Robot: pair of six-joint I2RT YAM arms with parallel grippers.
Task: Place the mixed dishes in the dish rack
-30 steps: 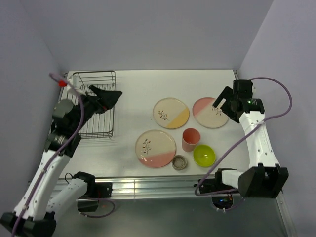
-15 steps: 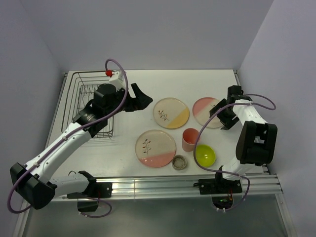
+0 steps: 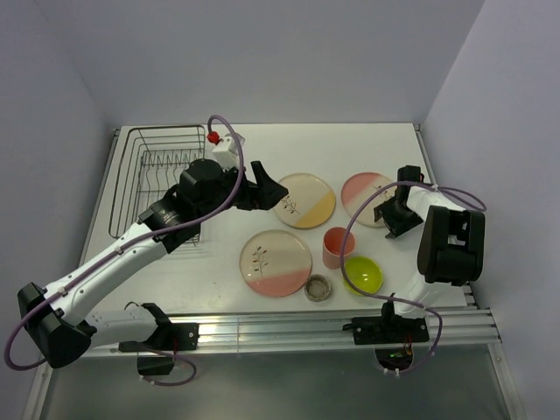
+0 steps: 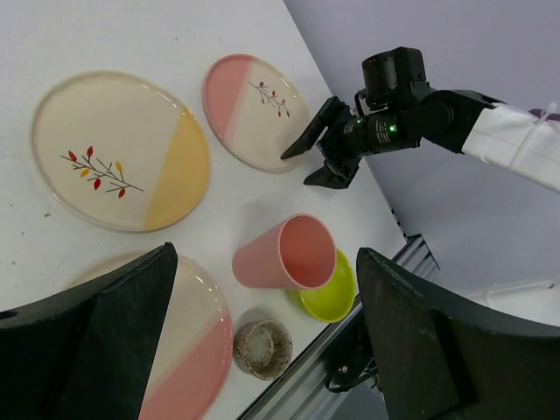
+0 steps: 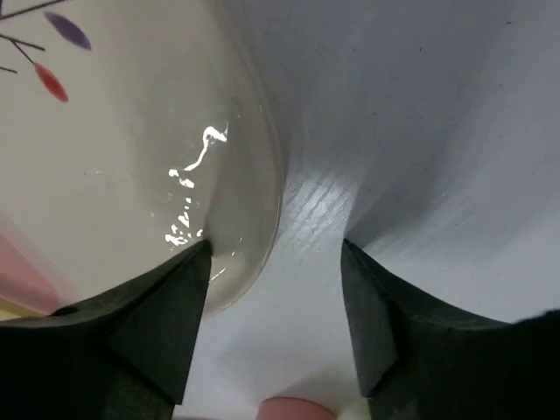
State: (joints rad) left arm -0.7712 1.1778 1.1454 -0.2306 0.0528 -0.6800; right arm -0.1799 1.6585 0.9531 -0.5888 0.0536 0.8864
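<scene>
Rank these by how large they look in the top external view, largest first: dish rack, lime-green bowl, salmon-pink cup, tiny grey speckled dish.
1. dish rack
2. lime-green bowl
3. salmon-pink cup, close to the bowl, so unsure
4. tiny grey speckled dish

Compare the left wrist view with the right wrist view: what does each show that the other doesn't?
Only the left wrist view shows the whole cream-and-yellow round plate, the lime-green bowl, the tiny grey speckled dish and the whole open right gripper at the pink-topped plate's edge.

Only the right wrist view shows, close up, one finger over that plate's rim and the other over bare white table.

Both show the cream plate with a pink section and the salmon-pink cup.
</scene>
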